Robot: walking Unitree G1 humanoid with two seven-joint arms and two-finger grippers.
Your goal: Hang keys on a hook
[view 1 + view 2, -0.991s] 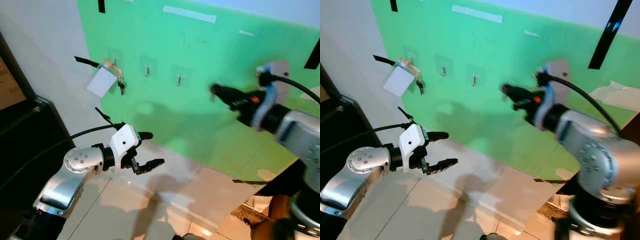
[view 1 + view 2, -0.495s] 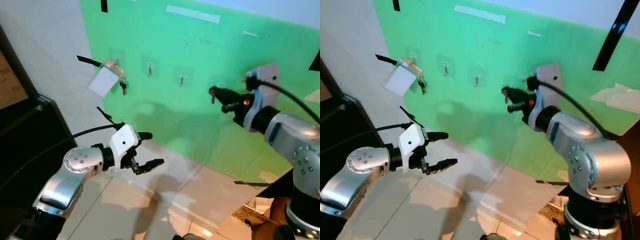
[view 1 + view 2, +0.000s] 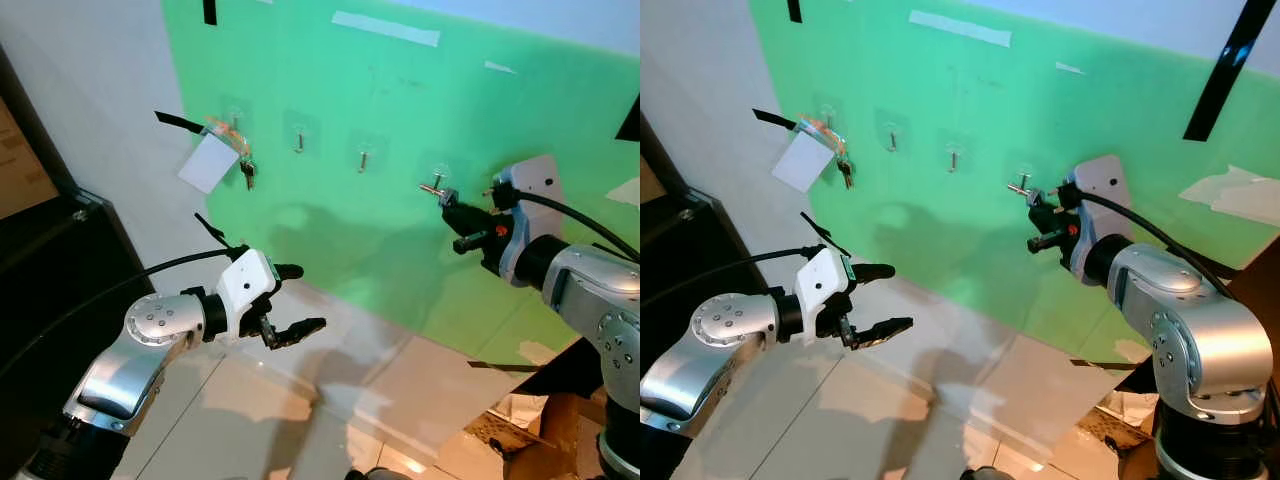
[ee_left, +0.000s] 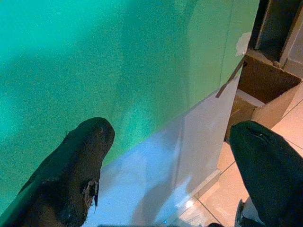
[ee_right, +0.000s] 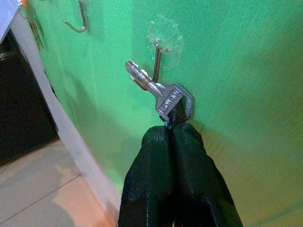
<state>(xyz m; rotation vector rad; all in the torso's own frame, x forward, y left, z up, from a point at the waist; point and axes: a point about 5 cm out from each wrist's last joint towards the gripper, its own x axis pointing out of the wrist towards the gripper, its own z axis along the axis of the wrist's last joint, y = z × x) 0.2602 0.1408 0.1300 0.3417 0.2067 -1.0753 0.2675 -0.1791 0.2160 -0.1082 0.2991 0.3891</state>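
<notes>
Right gripper, center-right of the head views, has its fingers pinched on the key, held at the clear-backed hook on the green board. The step looks like alignment: the key's hole isn't over the hook tip yet, so next comes a small lift and slide on. Free hooks lie to the left, with the tagged keys upper left. Left gripper idles lower left, fingers spread, with open floor beneath.

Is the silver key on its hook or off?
Off: the right claw is shut on the key, whose blade only crosses in front of the hook.
</notes>
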